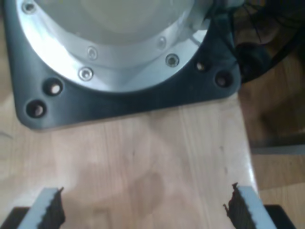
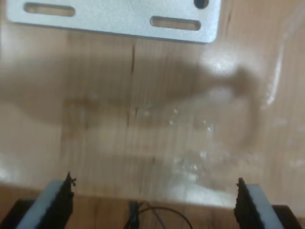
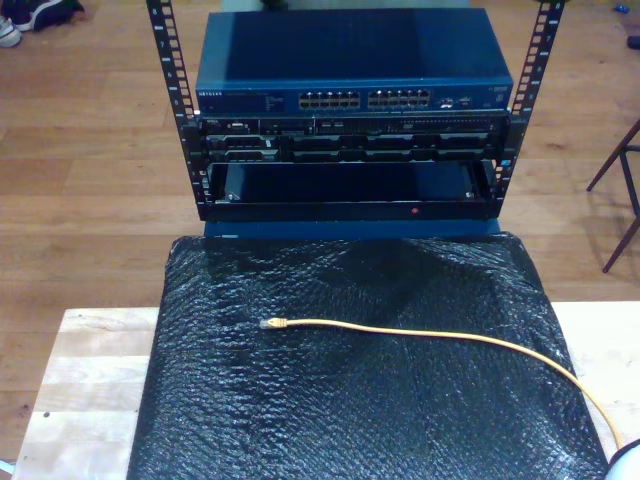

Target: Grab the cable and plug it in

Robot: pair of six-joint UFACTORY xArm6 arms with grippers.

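Observation:
The cable [image 3: 430, 335] is a thin yellow-orange line lying on the black bubble-wrap mat [image 3: 330, 420] in the exterior view. Its small clear plug [image 3: 268, 324] lies left of the mat's middle and points toward the exterior view's left. The rest of the cable curves off toward that view's lower right. My first gripper [image 1: 145, 210] is open over bare wooden tabletop, with nothing between its ridged fingers [image 1: 50, 210]. My second gripper [image 2: 153, 202] is open too, over pale wood, and its pads [image 2: 59, 198] hold nothing.
Behind the mat stands a black rack [image 3: 350, 170] with a blue network switch [image 3: 350, 60] showing rows of ports [image 3: 365, 100]. A black base plate [image 1: 128, 98] with a metal arm base lies ahead of my first gripper. A slotted metal plate [image 2: 114, 16] lies ahead of my second gripper.

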